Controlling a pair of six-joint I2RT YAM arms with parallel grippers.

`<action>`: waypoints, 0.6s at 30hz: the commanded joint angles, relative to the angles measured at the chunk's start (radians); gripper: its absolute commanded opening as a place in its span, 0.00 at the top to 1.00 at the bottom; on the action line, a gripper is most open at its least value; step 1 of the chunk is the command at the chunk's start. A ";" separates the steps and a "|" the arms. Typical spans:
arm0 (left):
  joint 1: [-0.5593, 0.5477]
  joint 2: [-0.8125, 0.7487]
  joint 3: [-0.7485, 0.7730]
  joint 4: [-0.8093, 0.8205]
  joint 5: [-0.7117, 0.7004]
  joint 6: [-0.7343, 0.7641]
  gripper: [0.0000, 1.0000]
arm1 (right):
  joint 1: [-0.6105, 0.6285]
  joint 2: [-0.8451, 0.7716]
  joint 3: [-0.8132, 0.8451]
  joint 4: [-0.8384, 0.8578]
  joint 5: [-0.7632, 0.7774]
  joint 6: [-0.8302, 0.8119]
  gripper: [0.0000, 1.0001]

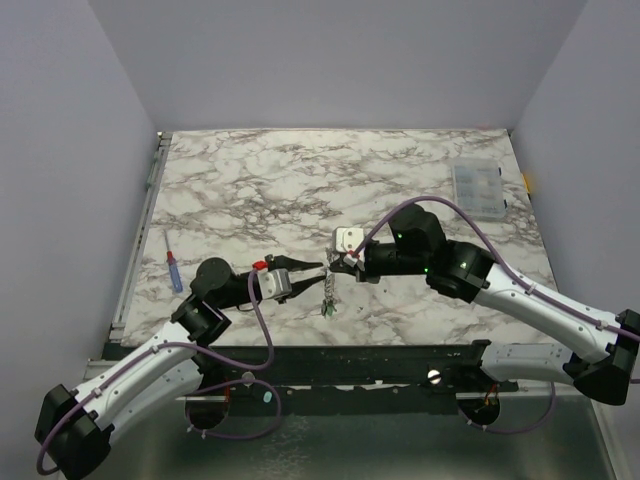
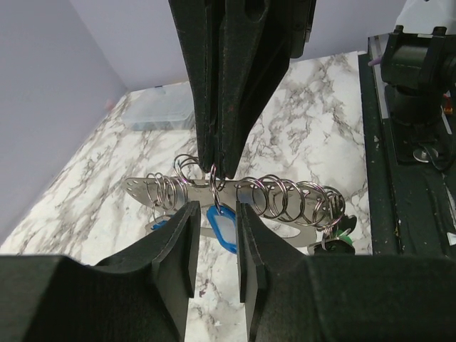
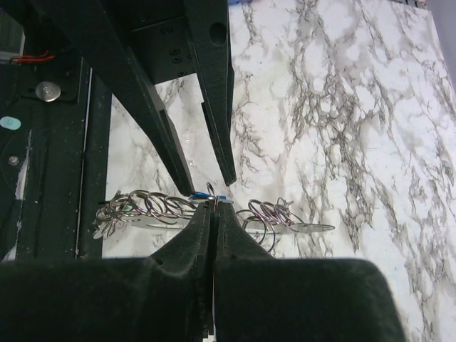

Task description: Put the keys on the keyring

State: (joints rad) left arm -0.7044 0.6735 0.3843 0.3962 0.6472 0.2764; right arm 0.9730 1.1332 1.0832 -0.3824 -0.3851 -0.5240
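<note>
Silvery keyring [image 2: 135, 187], worktop [image 1: 300, 180] 6 o'clock, pinched in right jaws; left jaws parted astride blue key [image 2: 222, 229]: close squarely.

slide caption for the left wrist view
Right gripper shut on the keyring; left gripper open around a blue key.

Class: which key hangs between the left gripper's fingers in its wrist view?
The blue key under the middle of the keyring. The other blue key sits left of the fingers; the green key and black key hang at the right end.
</note>
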 commanded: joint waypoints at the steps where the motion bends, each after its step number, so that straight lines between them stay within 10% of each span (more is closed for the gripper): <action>1: -0.001 0.012 0.004 0.052 0.029 -0.037 0.69 | -0.002 -0.006 -0.001 0.043 -0.019 0.010 1.00; 18: 0.000 0.033 -0.001 0.074 0.015 -0.050 0.75 | -0.002 -0.006 -0.001 0.052 -0.046 0.012 0.99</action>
State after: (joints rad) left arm -0.7044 0.7010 0.3843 0.4431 0.6468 0.2394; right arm 0.9730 1.1336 1.0832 -0.3817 -0.3958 -0.5236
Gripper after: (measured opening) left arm 0.266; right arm 0.020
